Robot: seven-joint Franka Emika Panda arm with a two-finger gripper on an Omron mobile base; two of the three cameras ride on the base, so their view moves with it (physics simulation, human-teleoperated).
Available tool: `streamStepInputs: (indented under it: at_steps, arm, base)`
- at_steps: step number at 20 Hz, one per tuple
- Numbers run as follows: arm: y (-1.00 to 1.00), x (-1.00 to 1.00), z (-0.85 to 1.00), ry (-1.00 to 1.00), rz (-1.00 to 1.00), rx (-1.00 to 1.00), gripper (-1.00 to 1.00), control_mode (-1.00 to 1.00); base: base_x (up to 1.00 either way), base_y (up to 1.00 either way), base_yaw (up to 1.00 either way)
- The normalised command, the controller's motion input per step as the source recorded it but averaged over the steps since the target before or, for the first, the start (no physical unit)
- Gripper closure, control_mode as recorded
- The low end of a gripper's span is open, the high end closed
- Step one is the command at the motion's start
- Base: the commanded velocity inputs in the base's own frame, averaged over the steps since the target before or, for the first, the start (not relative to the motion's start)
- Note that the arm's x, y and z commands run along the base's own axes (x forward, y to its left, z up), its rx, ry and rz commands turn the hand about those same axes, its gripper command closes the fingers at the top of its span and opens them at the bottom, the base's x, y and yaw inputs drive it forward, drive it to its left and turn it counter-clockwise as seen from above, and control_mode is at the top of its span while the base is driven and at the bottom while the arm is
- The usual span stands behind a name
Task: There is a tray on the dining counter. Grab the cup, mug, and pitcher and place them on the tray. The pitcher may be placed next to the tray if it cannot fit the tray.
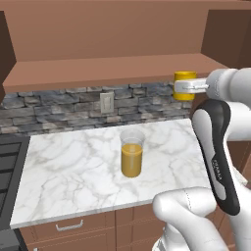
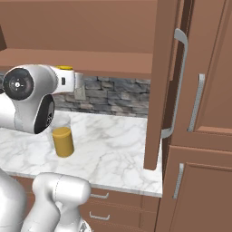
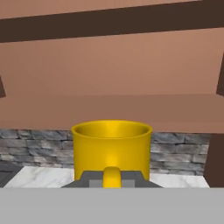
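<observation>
My gripper (image 1: 182, 87) is shut on the plain yellow mug (image 1: 185, 76) and holds it in the air, level with the underside of the upper cabinet, in front of the middle of the marble kitchen counter (image 1: 73, 171). In the hand view the mug (image 3: 111, 146) stands upright just ahead of my gripper (image 3: 111, 180), its handle turned toward the camera between the fingertips (image 3: 89, 179). The clear pitcher (image 1: 132, 154) with orange juice stands upright on the counter, below and left of the mug. The pitcher (image 2: 62, 138) sits to the left of my forearm. The tray, cup and dining counter are out of view.
A stone backsplash with a wall outlet (image 1: 106, 102) runs behind the counter. An open cabinet door (image 2: 156, 86) juts out at the counter's right end, beside tall wooden cabinets (image 2: 204, 99). A dark stove (image 1: 10, 162) borders the counter on the left. Drawers (image 1: 68, 226) sit below.
</observation>
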Motion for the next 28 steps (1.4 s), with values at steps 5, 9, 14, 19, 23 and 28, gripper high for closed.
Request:
streamStepInputs:
  at_steps: [5,9,14,19,23,28]
  arm:
    - [0.00,-0.02,0.00,0.00,0.00,0.00,1.00,1.00]
    - [0.00,0.00,0.00,0.00,0.00,0.00,1.00,1.00]
    - [0.00,0.00,0.00,0.00,0.00,0.00,1.00,1.00]
    - [0.00,0.00,0.00,0.00,0.00,0.00,1.00,1.00]
    - [0.00,0.00,0.00,0.00,0.00,0.00,1.00,1.00]
    - [0.00,0.00,0.00,0.00,0.00,0.00,1.00,1.00]
  base:
    - [-0.44,0.00,0.00]
    - [-0.97,0.00,0.02]
    - [-1.00,0.02,0.36]
    - [-0.98,0.40,0.69]
    - [-0.54,0.74,0.85]
    - [-0.18,0.72,0.89]
